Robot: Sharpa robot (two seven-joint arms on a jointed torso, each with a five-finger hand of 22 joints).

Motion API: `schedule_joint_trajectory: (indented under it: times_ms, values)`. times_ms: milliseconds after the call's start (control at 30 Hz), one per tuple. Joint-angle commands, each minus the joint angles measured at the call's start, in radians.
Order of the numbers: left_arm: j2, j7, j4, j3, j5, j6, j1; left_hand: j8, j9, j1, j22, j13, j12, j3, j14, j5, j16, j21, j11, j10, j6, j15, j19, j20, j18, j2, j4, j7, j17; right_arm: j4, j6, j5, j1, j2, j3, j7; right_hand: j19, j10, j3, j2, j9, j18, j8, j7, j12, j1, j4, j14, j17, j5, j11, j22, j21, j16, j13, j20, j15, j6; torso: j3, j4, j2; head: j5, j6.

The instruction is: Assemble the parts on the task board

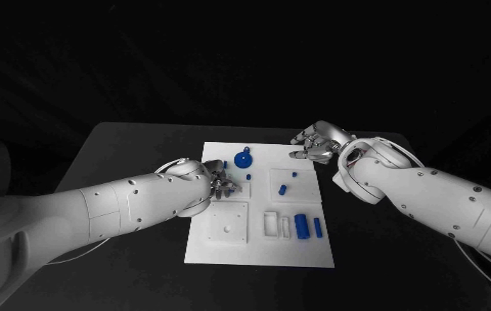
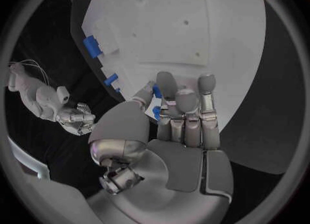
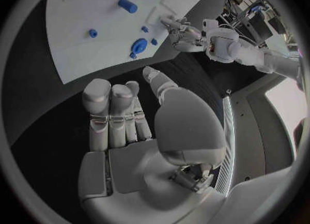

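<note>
Several parts: small blue plastic pieces lay on the white rectangular task board (image 1: 261, 243); a round blue disc part (image 1: 245, 160) sat near its far edge, a blue cylinder (image 1: 302, 226) and a slim blue bar (image 1: 318, 228) near its right front.
Board: it lay mid-bench on the black bench (image 1: 123, 148).
Left robot hand (image 1: 222, 182): over the board's left middle, fingers pinched on a small blue peg (image 2: 157, 92).
Right robot hand (image 1: 317, 144): beside the board's far right corner, fingers curled in, holding nothing.
</note>
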Motion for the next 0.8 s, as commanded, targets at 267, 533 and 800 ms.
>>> schedule_joint_trajectory:
  times_ms: [267,533,800]
  values:
    - [0.007,-0.007,-0.006,-0.005,0.012,0.037,-0.009,0.001,0.004,0.000,0.018,-0.007,0.004,-0.021,-0.002,-0.003,0.000,0.004,-0.040,0.013,0.080,-0.003,-0.006,-0.001,-0.008,-0.037,0.050,-0.089,0.002,0.000,0.012,-0.001,-0.001,0.001,0.000,0.004,0.000,-0.004,0.008,-0.001,0.000,0.009,-0.004,0.000,0.003,-0.009,0.000,-0.005,-0.002,0.005,0.000,0.105,-0.003,-0.004,-0.002,0.001,-0.002,0.006,-0.0012,0.0010,-0.001,-0.001,0.001]
    - [0.007,-0.003,-0.011,-0.004,0.014,0.030,-0.009,0.002,0.005,-0.025,0.018,-0.006,0.003,-0.172,-0.003,-0.003,-0.001,0.002,-0.039,0.013,0.081,-0.002,-0.005,0.000,-0.008,-0.043,0.089,-0.089,0.000,0.000,0.012,-0.001,-0.002,0.000,0.000,0.004,0.000,-0.004,0.008,-0.001,0.000,0.009,-0.004,0.000,0.003,-0.009,0.000,-0.005,-0.002,0.005,0.000,0.105,-0.003,-0.004,-0.002,0.001,-0.002,0.006,-0.0010,0.0011,-0.001,-0.002,0.002]
    - [0.005,0.006,-0.013,-0.004,0.020,0.022,-0.009,-0.002,0.000,0.000,0.018,-0.010,0.003,-0.100,-0.005,-0.003,-0.002,0.000,-0.039,0.013,0.090,-0.003,-0.005,-0.001,-0.008,-0.183,0.243,-0.089,0.002,-0.001,0.012,-0.001,-0.003,-0.001,0.000,0.004,0.001,-0.003,0.009,-0.001,0.000,0.009,-0.004,0.000,0.003,-0.012,-0.001,-0.004,-0.001,0.007,-0.001,0.105,-0.002,-0.004,-0.002,0.001,-0.002,0.006,-0.0007,0.0009,-0.001,-0.003,0.002]
